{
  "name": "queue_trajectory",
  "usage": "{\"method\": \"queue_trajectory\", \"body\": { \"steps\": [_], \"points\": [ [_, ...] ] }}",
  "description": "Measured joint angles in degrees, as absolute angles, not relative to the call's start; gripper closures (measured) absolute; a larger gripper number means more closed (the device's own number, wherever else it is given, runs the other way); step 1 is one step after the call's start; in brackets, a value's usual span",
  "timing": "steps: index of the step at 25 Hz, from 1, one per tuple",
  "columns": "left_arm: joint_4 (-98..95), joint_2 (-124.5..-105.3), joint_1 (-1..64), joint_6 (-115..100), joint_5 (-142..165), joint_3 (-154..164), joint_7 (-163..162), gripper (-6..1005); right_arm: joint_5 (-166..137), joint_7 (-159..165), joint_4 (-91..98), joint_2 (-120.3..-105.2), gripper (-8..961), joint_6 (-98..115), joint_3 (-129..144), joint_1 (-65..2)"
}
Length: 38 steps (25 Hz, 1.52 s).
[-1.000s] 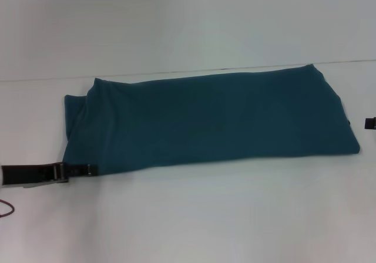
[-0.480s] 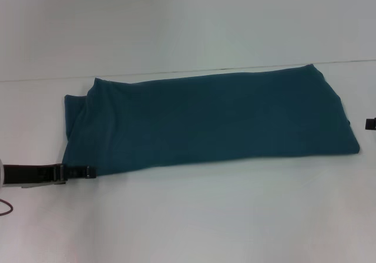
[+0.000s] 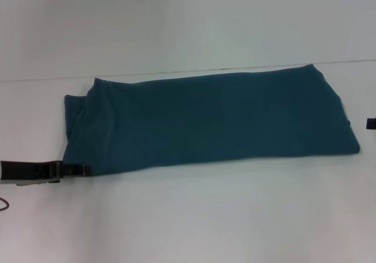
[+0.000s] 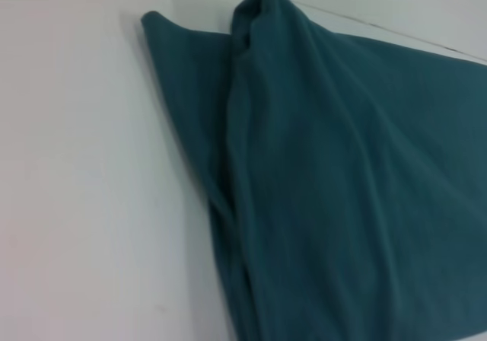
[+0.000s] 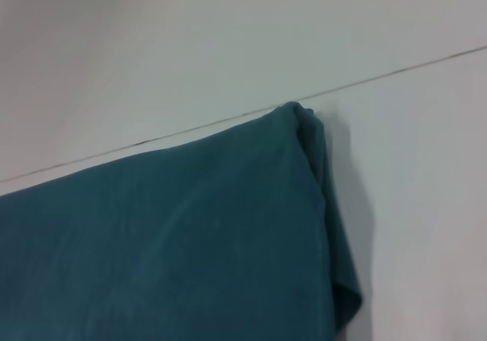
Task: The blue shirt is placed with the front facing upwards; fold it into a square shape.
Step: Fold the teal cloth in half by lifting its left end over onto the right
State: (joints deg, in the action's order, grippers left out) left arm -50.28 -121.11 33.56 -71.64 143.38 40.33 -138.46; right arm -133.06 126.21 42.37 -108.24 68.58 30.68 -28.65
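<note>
The blue shirt [image 3: 205, 119] lies on the white table as a long band running left to right, plain teal side up, with no lettering showing. Its left end is bunched into uneven layers [image 4: 251, 128]. Its right end forms a neat folded corner [image 5: 308, 120]. My left gripper [image 3: 86, 169] lies low on the table at the shirt's near-left corner, its tip just at the cloth's edge. Only a dark sliver of my right gripper [image 3: 371, 122] shows at the right border, just off the shirt's right end.
The white table [image 3: 194, 216] stretches in front of the shirt. A thin seam line [image 3: 47, 78] runs across the table behind the shirt's far edge. A dark cable loop [image 3: 3, 203] shows at the left border.
My left gripper has drawn back a little to the left, away from the shirt's corner. The right gripper has slipped slightly farther out of view. The shirt has not moved.
</note>
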Motion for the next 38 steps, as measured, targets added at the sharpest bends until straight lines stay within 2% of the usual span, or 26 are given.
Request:
{"method": "queue_trajectory", "body": {
  "steps": [38],
  "points": [
    [-48.9, -121.36, 35.3, -67.9, 145.6, 40.2, -142.3, 102, -133.1, 126.3, 42.4, -107.39, 192, 69.1, 30.7, -28.8]
  ]
}}
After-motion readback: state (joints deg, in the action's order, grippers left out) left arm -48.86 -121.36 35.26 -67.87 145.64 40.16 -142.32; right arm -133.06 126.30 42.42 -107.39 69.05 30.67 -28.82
